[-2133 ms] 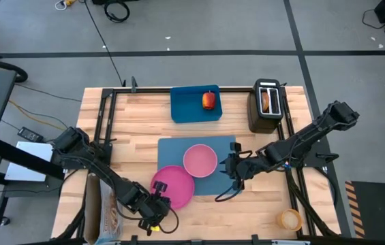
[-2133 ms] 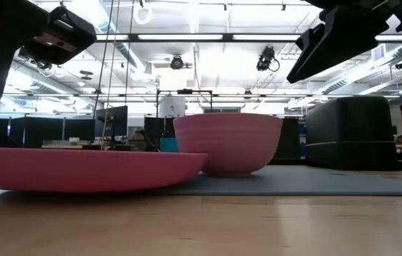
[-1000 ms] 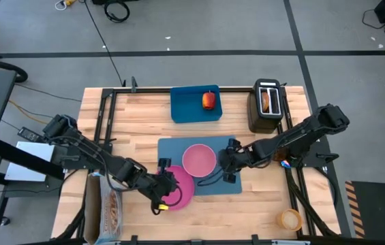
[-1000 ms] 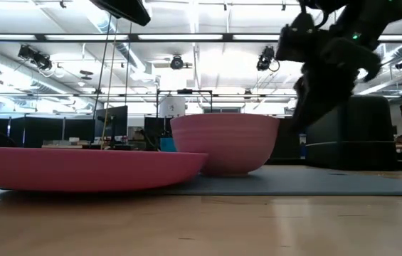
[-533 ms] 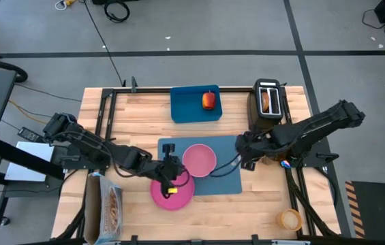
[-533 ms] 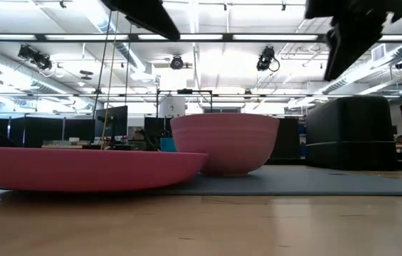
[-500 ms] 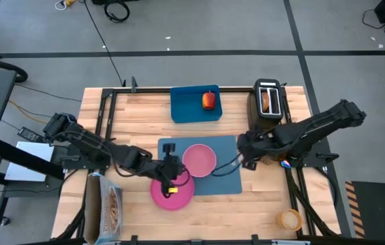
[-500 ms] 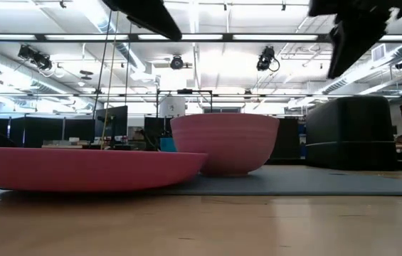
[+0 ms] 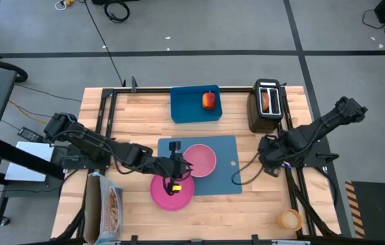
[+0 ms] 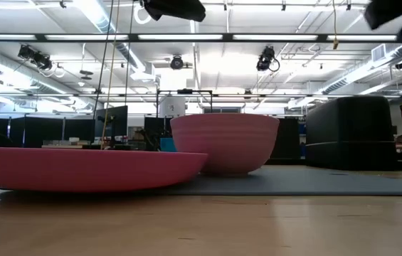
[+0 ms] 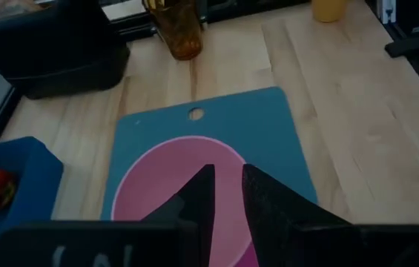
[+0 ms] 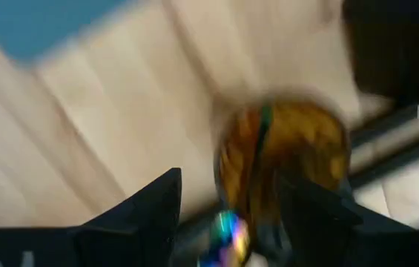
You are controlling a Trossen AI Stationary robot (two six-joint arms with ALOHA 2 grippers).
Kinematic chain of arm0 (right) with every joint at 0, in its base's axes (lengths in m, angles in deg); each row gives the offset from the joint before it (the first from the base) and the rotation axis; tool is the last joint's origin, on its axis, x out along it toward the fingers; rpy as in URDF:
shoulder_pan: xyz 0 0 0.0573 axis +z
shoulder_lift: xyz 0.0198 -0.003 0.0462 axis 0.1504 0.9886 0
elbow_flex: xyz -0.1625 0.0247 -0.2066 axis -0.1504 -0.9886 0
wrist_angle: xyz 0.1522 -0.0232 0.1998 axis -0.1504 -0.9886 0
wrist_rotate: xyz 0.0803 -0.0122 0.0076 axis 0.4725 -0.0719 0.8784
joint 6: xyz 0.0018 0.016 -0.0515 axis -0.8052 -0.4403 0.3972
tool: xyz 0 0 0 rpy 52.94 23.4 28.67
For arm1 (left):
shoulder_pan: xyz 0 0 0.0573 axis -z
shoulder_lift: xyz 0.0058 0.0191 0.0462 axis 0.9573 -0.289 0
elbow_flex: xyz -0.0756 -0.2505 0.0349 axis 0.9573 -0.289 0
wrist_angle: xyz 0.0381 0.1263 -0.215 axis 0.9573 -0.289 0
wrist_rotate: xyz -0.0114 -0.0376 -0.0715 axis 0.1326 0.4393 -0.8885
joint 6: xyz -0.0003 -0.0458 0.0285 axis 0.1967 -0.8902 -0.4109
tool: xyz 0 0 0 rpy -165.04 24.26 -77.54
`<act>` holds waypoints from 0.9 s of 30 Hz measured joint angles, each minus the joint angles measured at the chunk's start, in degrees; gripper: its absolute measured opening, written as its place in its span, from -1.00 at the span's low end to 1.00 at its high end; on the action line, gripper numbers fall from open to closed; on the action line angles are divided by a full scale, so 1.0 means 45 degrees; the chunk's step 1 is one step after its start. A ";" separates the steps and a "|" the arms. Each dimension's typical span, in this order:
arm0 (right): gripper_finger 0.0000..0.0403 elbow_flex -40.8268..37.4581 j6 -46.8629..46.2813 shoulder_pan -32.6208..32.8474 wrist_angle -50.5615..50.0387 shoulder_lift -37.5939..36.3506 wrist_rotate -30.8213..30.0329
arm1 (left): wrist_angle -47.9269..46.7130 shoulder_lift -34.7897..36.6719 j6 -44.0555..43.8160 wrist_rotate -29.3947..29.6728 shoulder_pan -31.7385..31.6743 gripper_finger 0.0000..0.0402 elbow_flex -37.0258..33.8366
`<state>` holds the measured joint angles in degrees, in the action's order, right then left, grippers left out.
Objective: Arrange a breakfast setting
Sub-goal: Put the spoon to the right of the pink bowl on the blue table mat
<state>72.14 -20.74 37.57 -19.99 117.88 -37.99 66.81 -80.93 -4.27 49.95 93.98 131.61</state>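
The pink bowl (image 9: 199,159) stands on the slate-blue mat (image 9: 227,175). The pink plate (image 9: 172,193) lies at the mat's near left corner, part on the mat and part on the wood. My left gripper (image 9: 176,163) hovers over the plate's far rim, beside the bowl's left side, its fingers a narrow gap apart and empty; the left wrist view (image 11: 228,194) looks over the bowl (image 11: 183,174). My right gripper (image 9: 270,154) is open and empty near the table's right edge. The red apple (image 9: 209,101) lies on the bright blue tray (image 9: 189,109). The toast (image 9: 266,101) stands in the toaster (image 9: 267,112). An orange cup (image 9: 289,219) stands at the near right corner. No spoon shows.
An amber glass (image 11: 180,27) stands past the mat's right edge, near the toaster (image 11: 46,44); it shows blurred ahead of my right gripper's fingers (image 12: 279,159). A bag with a printed pattern (image 9: 109,211) lies at the near left corner. Bare wood lies right of the mat.
My left gripper has gone from the plate's near left toward the far side and right, up to the bowl's left side. My right gripper has drawn back from the bowl's right side toward the table's right edge. Bowl and plate have stayed put.
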 joint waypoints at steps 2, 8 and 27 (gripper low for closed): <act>0.10 -0.0005 0.0126 0.0449 -0.0211 -0.0004 0.0420 | -0.0029 0.0000 0.0056 -0.0018 0.0003 -0.61 0.0000; 0.05 -0.0005 0.0911 0.2415 -0.0219 0.0149 0.0670 | -0.0471 0.0000 0.0141 -0.0072 0.0015 -0.61 0.0000; 0.04 -0.0370 -0.0911 0.7265 -0.0623 0.2674 -0.1555 | -0.0920 0.0000 0.0378 -0.0084 -0.0024 -0.61 0.0000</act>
<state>70.48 -24.84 70.26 -22.79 129.91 -44.99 62.67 -80.93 -2.57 49.57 93.87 131.61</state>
